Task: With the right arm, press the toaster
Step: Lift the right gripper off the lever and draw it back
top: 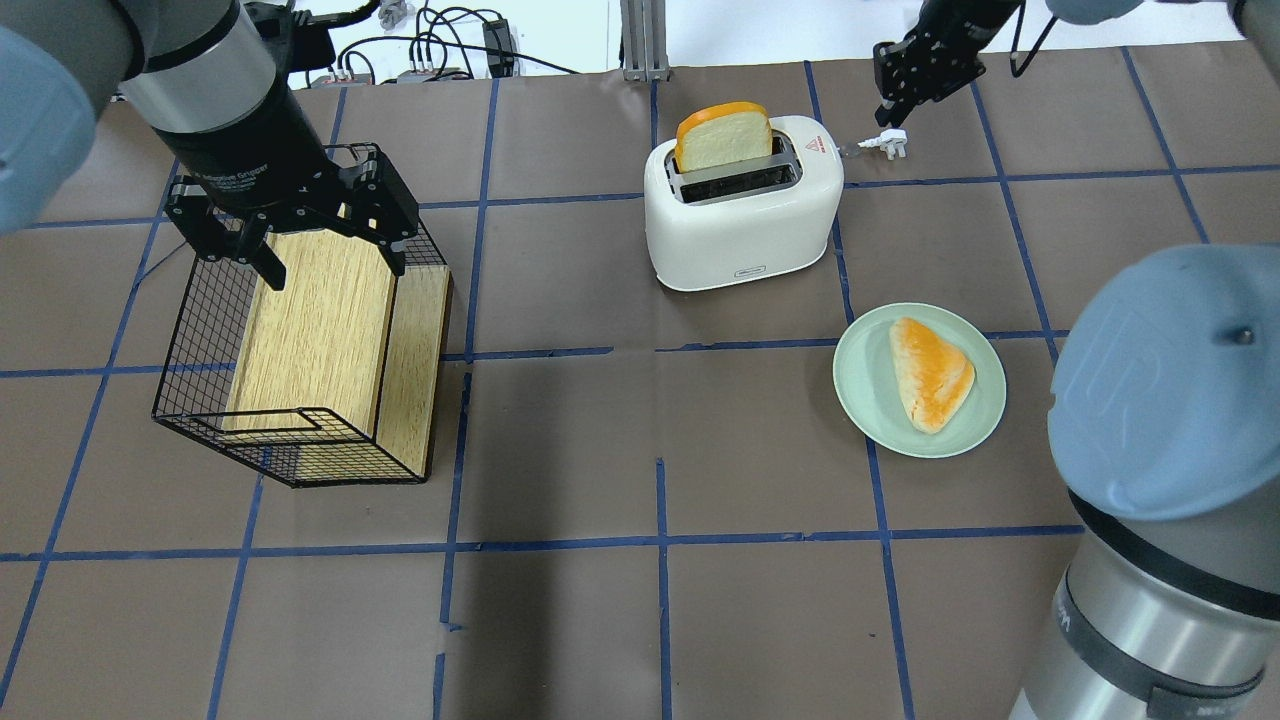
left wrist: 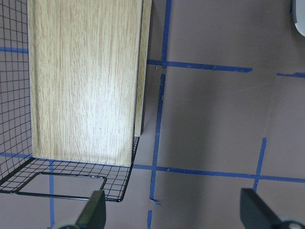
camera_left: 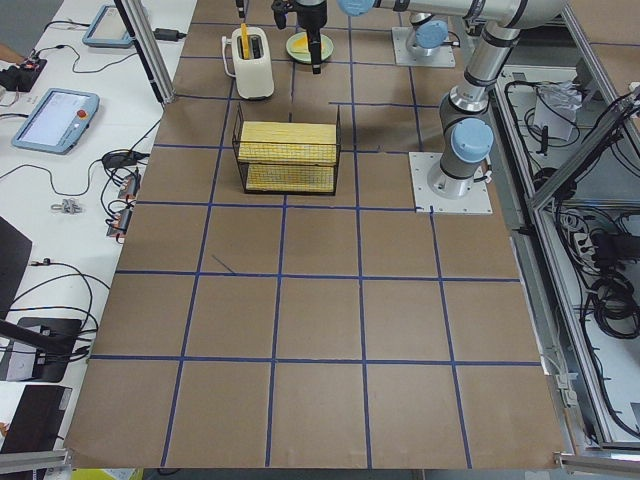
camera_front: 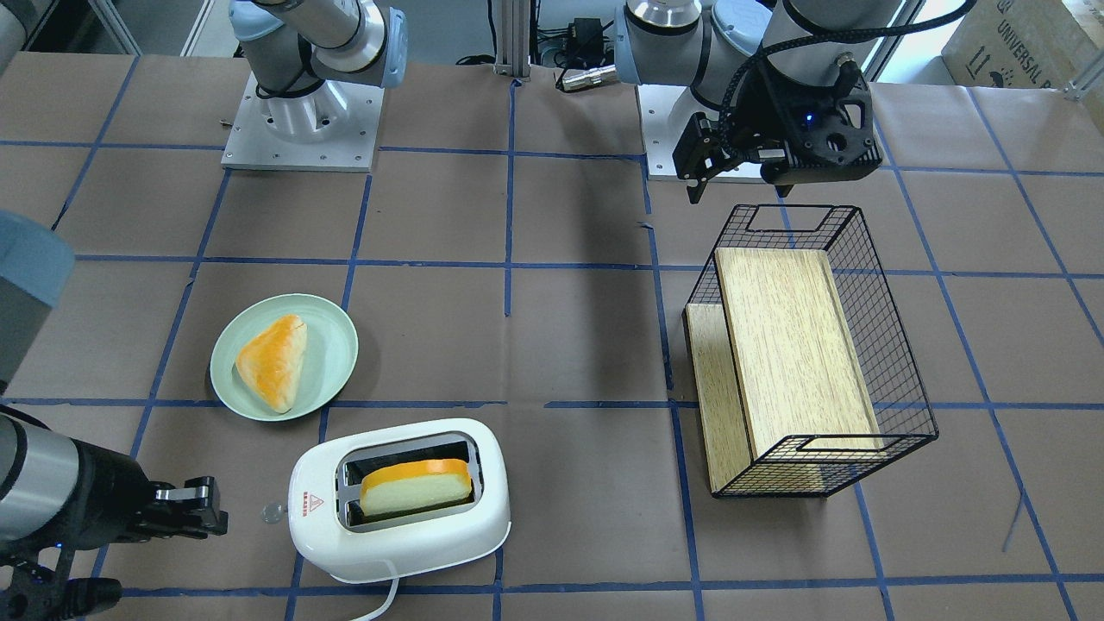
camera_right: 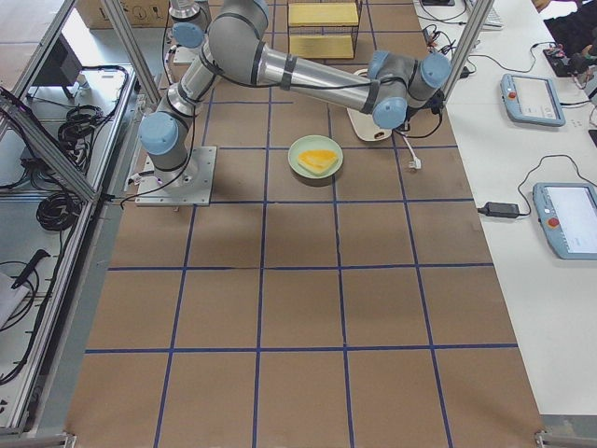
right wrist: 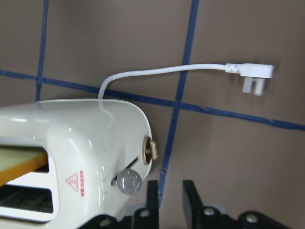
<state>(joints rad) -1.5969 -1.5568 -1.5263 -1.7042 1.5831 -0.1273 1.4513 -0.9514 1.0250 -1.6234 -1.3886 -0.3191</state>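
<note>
toaster: white rounded plastic two-slot toaster (camera_front: pixel 405 543), lower centre-left of the front view, bread slice in a slot | right black two-finger gripper (right wrist: pixel 167 188): fingers nearly together, empty, just beside the clear end knob (right wrist: pixel 129 181) | left gripper (left wrist: pixel 174 210): spread wide, empty, over the black wire basket (top: pixel 200 330)

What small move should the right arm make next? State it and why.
Probably nudge the right gripper onto the clear lever knob of the white rounded plastic toaster: the knob sits just beyond it, untouched, and the yellow-crusted bread slice stands high in its slot.
</note>
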